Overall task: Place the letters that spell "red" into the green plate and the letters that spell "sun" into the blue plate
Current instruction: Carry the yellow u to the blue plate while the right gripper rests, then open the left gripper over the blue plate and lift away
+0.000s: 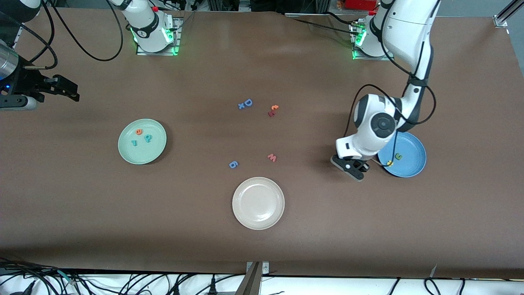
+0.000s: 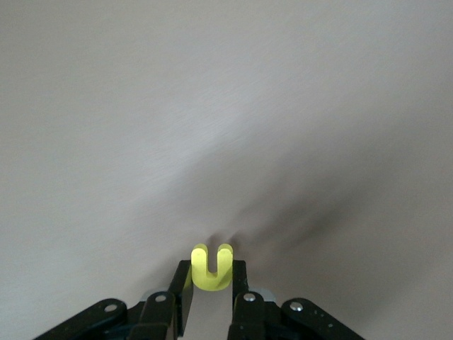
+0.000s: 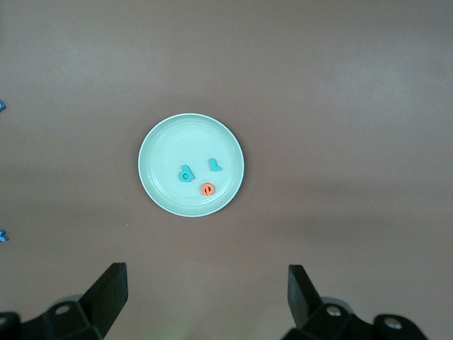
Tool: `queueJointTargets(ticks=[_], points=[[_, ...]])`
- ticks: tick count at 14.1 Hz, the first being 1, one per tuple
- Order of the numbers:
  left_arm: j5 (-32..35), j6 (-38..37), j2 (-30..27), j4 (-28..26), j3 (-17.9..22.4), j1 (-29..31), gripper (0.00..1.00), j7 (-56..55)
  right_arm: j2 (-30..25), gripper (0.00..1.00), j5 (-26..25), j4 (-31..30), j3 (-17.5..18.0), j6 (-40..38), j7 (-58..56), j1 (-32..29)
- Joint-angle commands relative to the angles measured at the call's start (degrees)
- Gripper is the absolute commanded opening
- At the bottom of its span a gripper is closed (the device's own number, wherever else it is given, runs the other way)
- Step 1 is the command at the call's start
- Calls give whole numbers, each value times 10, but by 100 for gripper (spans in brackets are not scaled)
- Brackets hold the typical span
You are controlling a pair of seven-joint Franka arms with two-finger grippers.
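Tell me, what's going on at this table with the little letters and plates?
Two robot arms are sorting foam letters into plates. The left gripper, low over the table beside the blue plate, is shut on a yellow "u". That plate already holds a yellow letter and a dark green letter. The green plate holds the orange "e", teal "r" and teal "d". The right gripper waits open above it.

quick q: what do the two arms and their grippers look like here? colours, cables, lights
Both arms have glossy white shells with black joints and loose black cables along them; green lights glow at each base. The left gripper and right gripper both have black two-finger hands, with silver screws on their bodies.
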Motion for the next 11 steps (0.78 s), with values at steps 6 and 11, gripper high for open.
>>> queueJointTargets(ticks=[6,11], points=[[-76,-76,-37,-19,86,41,14,280,3,100,-1,11,7,-6,-6,-4],[-78,-95,-44,-34,107,51,21,321,3,100,6,11,7,-9,-5,-4]])
